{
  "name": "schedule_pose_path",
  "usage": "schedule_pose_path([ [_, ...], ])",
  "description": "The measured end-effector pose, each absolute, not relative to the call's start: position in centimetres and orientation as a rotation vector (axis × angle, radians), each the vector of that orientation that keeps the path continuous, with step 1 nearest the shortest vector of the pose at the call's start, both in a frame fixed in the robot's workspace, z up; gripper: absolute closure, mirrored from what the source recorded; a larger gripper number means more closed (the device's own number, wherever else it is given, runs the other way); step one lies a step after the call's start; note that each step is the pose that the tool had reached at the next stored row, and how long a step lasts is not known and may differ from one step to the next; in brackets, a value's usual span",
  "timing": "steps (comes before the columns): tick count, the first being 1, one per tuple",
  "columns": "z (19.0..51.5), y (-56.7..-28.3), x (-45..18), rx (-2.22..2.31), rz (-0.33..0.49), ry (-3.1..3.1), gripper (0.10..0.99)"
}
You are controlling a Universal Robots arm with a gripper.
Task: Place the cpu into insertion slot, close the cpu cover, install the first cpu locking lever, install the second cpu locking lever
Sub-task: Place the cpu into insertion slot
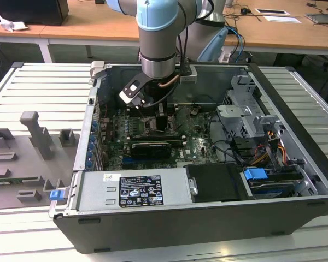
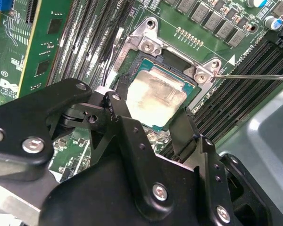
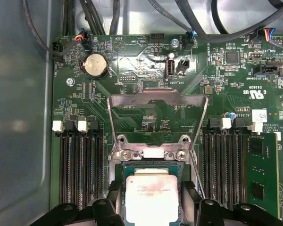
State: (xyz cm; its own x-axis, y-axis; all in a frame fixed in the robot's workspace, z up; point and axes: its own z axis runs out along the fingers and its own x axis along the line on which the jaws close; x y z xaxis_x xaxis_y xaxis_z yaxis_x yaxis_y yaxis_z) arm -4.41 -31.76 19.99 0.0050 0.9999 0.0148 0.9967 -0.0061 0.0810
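The cpu, a pale square chip, lies flat in the insertion slot on the green board. My gripper straddles it, one black finger beside each of two opposite edges, not yet shut on it. In the first wrist view the cpu sits between the gripper's fingers inside the insertion slot. The cpu cover, a silvery frame, stands swung back open behind the socket. A thin wire lever sticks out beside the socket. In the exterior view the gripper reaches down into the case.
Long memory slots flank the socket on both sides. A black expansion card, the power supply and a drive cage with cables crowd the case. A coin cell sits beyond the cover. A grey fixture stands at the exterior view's left.
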Motion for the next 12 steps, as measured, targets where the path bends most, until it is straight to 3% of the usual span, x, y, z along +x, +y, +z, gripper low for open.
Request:
schedule_pose_path([
  [5, 20.0, -31.84, -4.41, 2.193, 0.104, 2.181, 0.486],
  [6, 20.0, -31.84, -4.41, 2.193, 0.104, 2.181, 0.557],
  [12, 20.0, -31.84, -4.4, 2.185, 0.088, 2.174, 0.557],
])
